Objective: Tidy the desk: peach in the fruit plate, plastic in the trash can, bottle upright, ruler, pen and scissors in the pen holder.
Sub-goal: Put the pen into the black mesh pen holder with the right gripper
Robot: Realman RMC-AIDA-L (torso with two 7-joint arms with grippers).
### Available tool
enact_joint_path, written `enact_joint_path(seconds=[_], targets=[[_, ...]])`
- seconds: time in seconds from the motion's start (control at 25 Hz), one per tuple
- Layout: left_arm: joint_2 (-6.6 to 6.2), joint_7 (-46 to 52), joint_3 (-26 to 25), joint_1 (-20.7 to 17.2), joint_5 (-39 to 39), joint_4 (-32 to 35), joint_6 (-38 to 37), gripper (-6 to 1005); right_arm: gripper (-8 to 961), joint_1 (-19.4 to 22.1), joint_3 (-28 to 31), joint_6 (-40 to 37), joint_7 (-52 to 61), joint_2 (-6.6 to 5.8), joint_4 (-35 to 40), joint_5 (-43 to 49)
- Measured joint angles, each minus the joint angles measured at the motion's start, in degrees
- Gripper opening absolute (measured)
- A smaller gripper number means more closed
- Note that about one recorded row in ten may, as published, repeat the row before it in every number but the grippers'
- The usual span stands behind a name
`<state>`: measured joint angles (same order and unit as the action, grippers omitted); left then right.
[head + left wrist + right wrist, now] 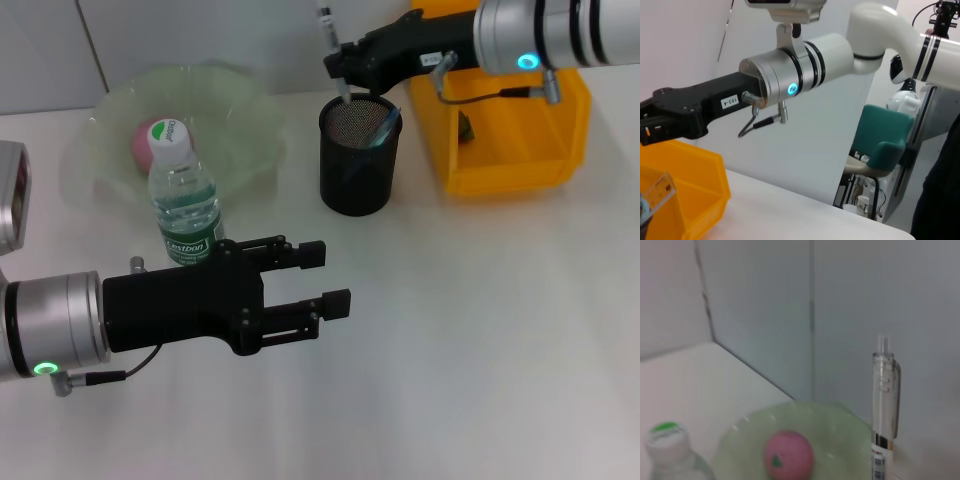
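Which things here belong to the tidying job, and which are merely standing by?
Job: pen in right gripper, pen holder, ruler, bottle, peach, fruit plate, trash can.
Bystanders: left gripper, chair.

One peach [140, 140], one fruit plate [240, 110], one bottle [183, 195], one pen holder [358, 170], one trash can [510, 150], one pen [330, 45], one ruler [386, 128], one wad of plastic [467, 128], two grippers: left [325, 280], right [338, 68]
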<state>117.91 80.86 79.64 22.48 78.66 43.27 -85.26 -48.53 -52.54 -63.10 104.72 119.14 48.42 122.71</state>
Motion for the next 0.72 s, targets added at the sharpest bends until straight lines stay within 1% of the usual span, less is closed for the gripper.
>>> enact_joint_path(seconds=[0.04, 0.2, 0.24, 0.28, 0.36, 0.44, 0.72], targets=[[0.01, 0.0, 0.0, 0.0, 0.0, 0.0, 0.0, 660, 135, 0.9, -1.8, 1.8, -1.4, 0.0, -1.1, -3.1], [-0.06, 0.5, 0.0, 0.2, 0.0, 0.0, -0.2, 660, 135, 2.1, -3.6, 4.8, -2.0, 0.13, -1.7, -4.5], [-0.06, 0.5, 0.0, 0.2, 0.0, 0.0, -0.2, 660, 135, 2.9, -4.7, 6.6, -3.5, 0.2, -2.3, -6.6], [-0.09, 0.8, 0.0, 0.3, 0.0, 0.0, -0.2, 660, 135, 2.9, -4.7, 6.6, -3.5, 0.2, -2.3, -6.6], [-0.12, 1.3, -0.1, 0.7, 0.0, 0.0, -0.2, 660, 135, 3.7, -5.9, 8.1, -5.7, 0.2, -3.0, -10.2], [-0.16, 1.8, -0.1, 0.9, 0.0, 0.0, -0.2, 660, 135, 4.5, -6.3, 9.1, -8.1, 0.18, -3.7, -13.8], [-0.53, 4.2, -0.1, 2.1, 0.0, 0.0, -0.2, 660, 135, 4.7, -6.4, 9.4, -12.0, 0.26, -6.2, -16.8]])
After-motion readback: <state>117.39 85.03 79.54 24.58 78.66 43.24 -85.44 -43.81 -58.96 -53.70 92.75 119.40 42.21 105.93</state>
